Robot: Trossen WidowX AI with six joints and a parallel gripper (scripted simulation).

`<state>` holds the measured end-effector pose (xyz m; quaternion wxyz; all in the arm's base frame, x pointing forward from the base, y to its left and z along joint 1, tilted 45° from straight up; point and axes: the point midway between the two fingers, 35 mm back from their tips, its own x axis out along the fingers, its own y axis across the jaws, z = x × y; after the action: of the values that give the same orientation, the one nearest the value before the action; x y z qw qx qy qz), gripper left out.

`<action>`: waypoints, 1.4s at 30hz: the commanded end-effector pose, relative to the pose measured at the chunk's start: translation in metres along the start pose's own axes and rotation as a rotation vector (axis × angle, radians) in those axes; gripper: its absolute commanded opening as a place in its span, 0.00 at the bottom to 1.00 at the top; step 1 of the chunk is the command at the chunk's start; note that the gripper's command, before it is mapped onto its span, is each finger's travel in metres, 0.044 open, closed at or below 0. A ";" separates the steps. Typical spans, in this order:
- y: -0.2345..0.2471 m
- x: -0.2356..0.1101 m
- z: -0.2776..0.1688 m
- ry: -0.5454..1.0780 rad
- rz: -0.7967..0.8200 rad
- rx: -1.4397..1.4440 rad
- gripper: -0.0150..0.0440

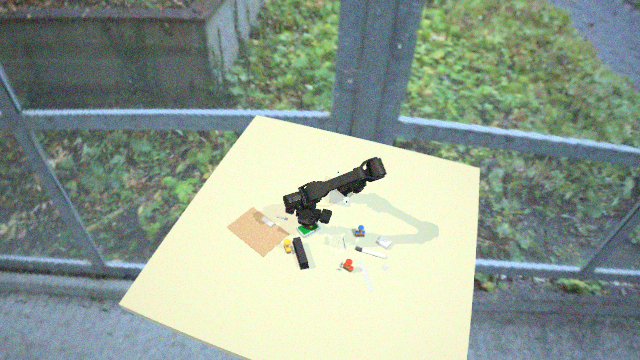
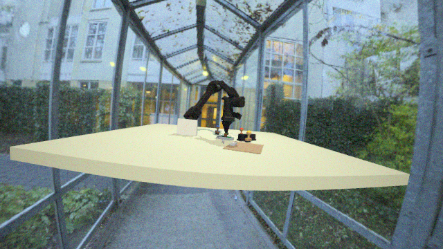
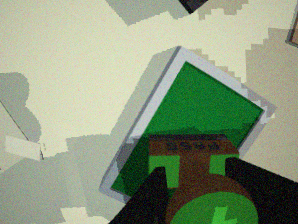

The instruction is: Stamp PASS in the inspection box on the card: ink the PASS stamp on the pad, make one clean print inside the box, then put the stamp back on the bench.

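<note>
My gripper [image 3: 196,171] [image 1: 311,220] [image 2: 225,133] is shut on the PASS stamp, which has a brown body and a round green knob. It holds the stamp upright over the near part of the green ink pad [image 3: 200,99] [image 1: 308,230] [image 2: 225,137]. I cannot tell whether the stamp's face touches the pad. The brown card [image 1: 256,232] [image 2: 243,147] lies flat just to the left of the pad in the top view, with a small pale box [image 1: 267,221] near its far corner.
A black block [image 1: 300,252] lies near the pad, with a yellow-knobbed stamp [image 1: 287,245] beside it. A blue stamp [image 1: 360,230], a red stamp [image 1: 347,265], a white pen [image 1: 371,252] and a small white piece [image 1: 384,242] lie to the right. A white box [image 2: 187,127] stands by the arm's base.
</note>
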<state>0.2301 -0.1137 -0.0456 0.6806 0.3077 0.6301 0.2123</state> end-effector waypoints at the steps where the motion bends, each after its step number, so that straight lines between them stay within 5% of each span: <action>1: 0.001 0.003 0.000 0.001 0.004 0.002 0.25; 42: 0.000 -0.015 0.001 0.001 0.003 0.002 0.25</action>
<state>0.2280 -0.1188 -0.0382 0.6766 0.3142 0.6311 0.2127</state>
